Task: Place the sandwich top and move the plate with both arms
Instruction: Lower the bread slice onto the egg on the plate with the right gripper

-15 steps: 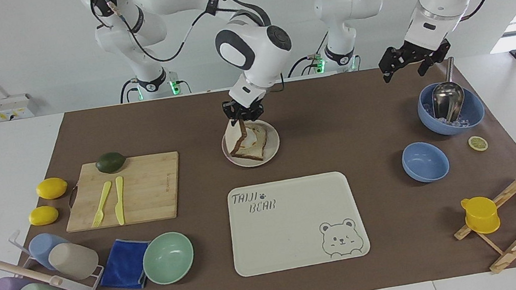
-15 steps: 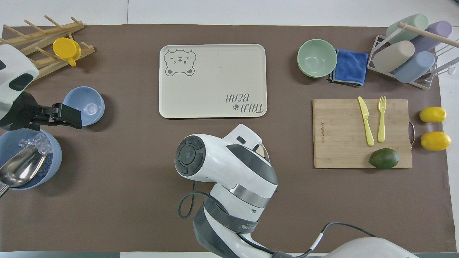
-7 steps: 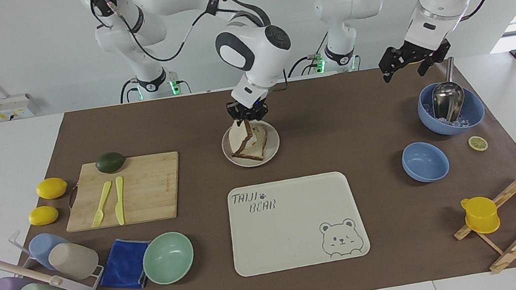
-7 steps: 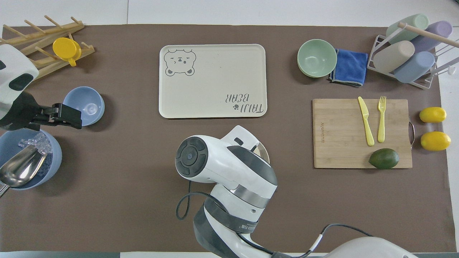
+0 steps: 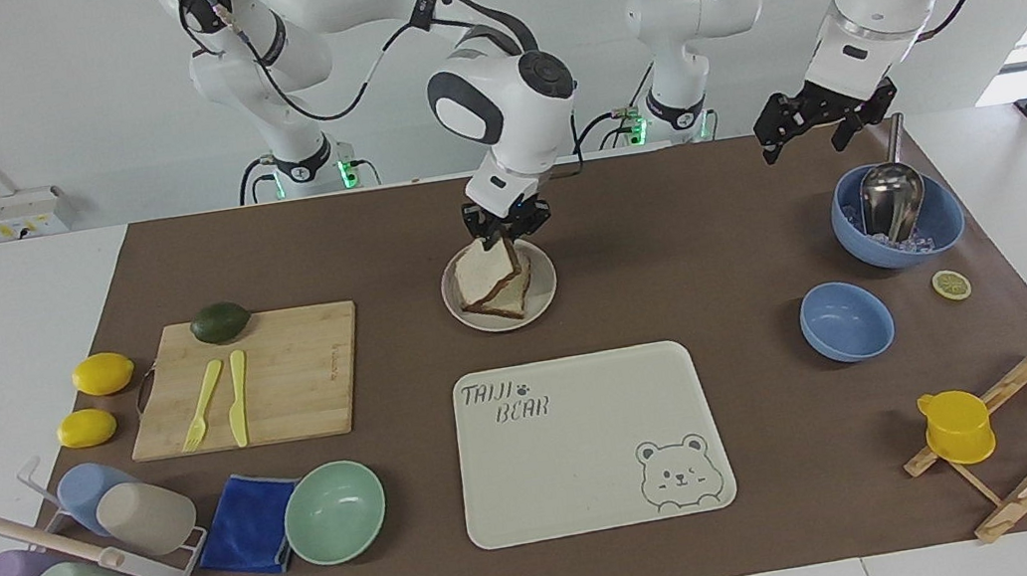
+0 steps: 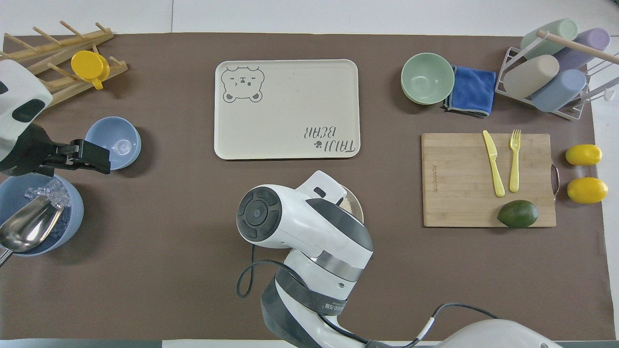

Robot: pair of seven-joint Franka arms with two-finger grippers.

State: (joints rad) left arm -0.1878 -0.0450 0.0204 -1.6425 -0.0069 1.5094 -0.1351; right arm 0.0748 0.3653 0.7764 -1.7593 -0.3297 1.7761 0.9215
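Note:
The small round plate (image 5: 547,300) lies on the brown mat, nearer to the robots than the tray. A lower bread slice (image 5: 504,307) lies on it. The sandwich top (image 5: 482,275), pale with a brown crust, leans tilted over that slice, its low edge resting on it. My right gripper (image 5: 506,235) is opening at the slice's raised edge, just above the plate. In the overhead view the right arm hides the bread and only the plate's rim (image 6: 358,207) shows. My left gripper (image 5: 805,143) waits, open and empty, above the ice bowl; it also shows in the overhead view (image 6: 106,157).
The cream bear tray (image 5: 585,439) lies farther from the robots than the plate. A blue bowl with ice and a metal scoop (image 5: 944,219) and a small blue bowl (image 5: 845,322) stand toward the left arm's end. A cutting board (image 5: 285,380) and mint bowl (image 5: 334,512) lie toward the right arm's end.
My right gripper has tilted the sandwich top a little further down over the lower slice. The left arm has not moved.

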